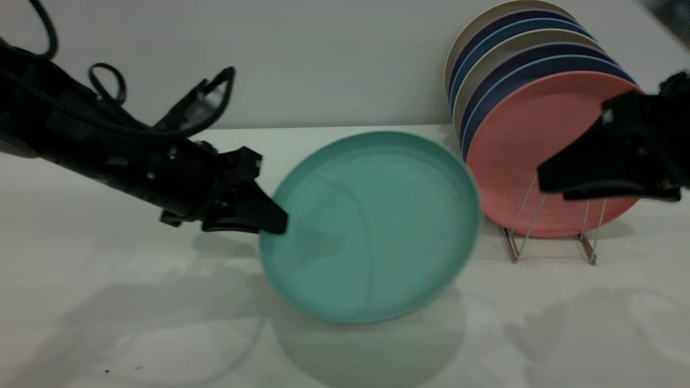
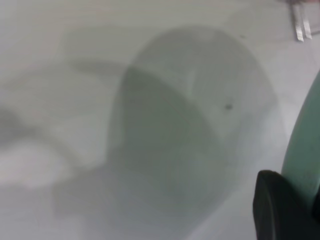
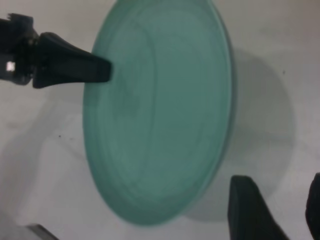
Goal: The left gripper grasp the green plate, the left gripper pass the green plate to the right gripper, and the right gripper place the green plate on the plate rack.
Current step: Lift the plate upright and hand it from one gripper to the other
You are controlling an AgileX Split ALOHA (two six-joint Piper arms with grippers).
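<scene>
While the black left claw (image 1: 269, 218) at centre-left pinches the rim of the round teal-green plastic plate (image 1: 372, 226), tilted mid-frame above the white tabletop (image 1: 108, 302), the released black right claw (image 1: 544, 180) (far right) should close squarely on the opposite rim.

Soft, even light is falling from above, throwing pale overlapping shadows across the white surface (image 1: 108, 302) beneath my arms. The green plate (image 1: 372, 226) is smearing at its rim, probably from motion. My left wrist view is looking hazy throughout; no glare is showing anywhere.
</scene>
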